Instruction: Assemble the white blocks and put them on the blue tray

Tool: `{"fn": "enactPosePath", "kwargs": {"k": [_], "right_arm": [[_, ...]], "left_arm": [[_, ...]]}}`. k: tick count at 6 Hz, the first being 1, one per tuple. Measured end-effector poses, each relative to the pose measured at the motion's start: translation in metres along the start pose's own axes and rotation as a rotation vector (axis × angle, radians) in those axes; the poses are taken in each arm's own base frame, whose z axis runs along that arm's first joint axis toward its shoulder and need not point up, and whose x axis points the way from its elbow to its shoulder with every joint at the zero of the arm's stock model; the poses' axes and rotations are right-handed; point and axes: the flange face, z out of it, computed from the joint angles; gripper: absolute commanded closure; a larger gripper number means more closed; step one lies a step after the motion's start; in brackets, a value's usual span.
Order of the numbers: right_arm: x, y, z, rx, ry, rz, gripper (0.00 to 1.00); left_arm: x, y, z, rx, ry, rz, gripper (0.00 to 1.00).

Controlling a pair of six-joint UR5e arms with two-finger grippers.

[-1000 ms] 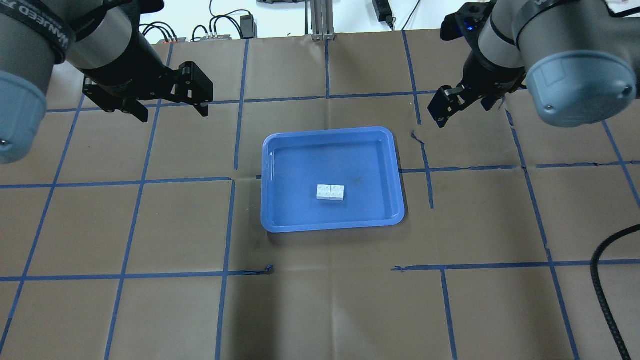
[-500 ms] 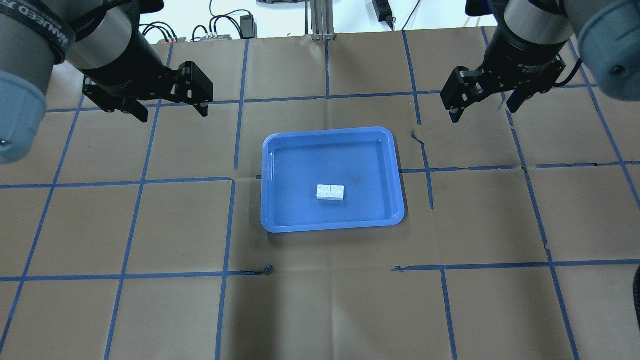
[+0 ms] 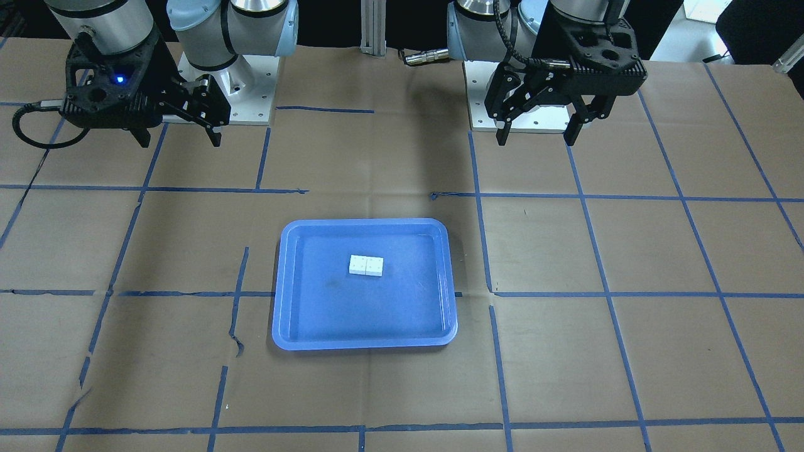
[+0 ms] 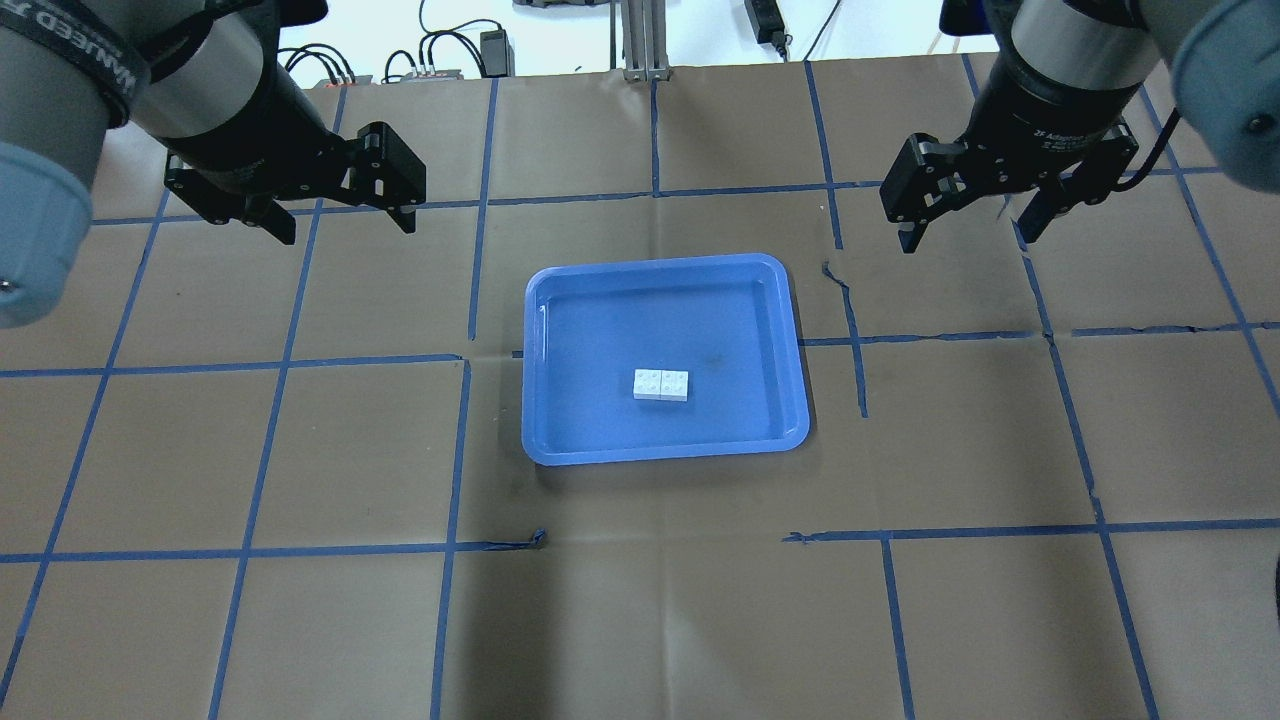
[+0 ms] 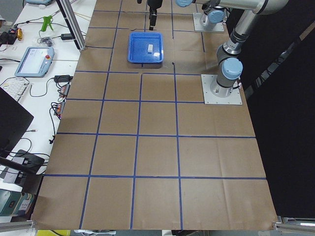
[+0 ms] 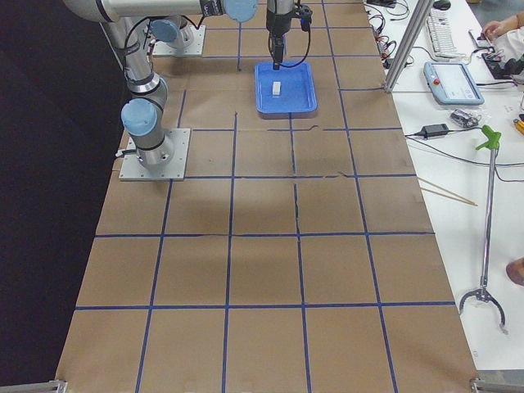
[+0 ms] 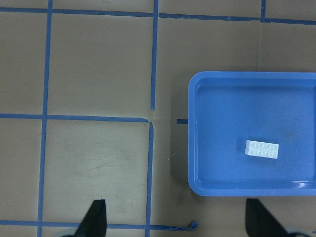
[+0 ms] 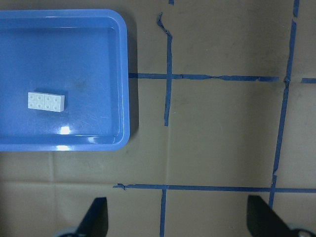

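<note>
The two white blocks [image 4: 661, 384] sit joined side by side inside the blue tray [image 4: 560, 440] at the table's middle. They also show in the front view [image 3: 366, 265], the left wrist view [image 7: 262, 148] and the right wrist view [image 8: 46, 101]. My left gripper [image 4: 342, 222] is open and empty, raised to the tray's far left. My right gripper [image 4: 968, 227] is open and empty, raised to the tray's far right. In the front view the left gripper [image 3: 535, 134] is at the right and the right gripper [image 3: 181, 137] at the left.
Brown paper with blue tape lines covers the table [image 4: 640, 600]. Cables and power bricks [image 4: 440, 55] lie beyond the far edge. The two arm bases [image 3: 534, 113] stand on plates at the robot's side. A pendant and tools [image 6: 454, 82] lie on a side bench.
My right arm has swung outward and its gripper has turned to face down over the table. The left arm, the tray and the blocks have not moved.
</note>
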Motion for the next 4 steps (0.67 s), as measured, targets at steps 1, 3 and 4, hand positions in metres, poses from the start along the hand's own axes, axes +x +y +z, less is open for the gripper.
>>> {"fn": "enactPosePath", "kwargs": {"k": [1, 3, 4], "right_arm": [[0.0, 0.0001, -0.0009, 0.001, 0.003, 0.002, 0.0], [0.0001, -0.0025, -0.0029, 0.005, 0.01, 0.002, 0.0], [-0.0001, -0.0033, -0.0036, 0.006, 0.01, 0.001, 0.0]], "left_arm": [[0.0002, 0.0, 0.0001, 0.0, 0.0, 0.0, 0.01], [0.0002, 0.0001, 0.0005, -0.001, 0.0, 0.0, 0.01], [0.0003, -0.0002, 0.0005, 0.0, 0.0, 0.001, 0.01]]}}
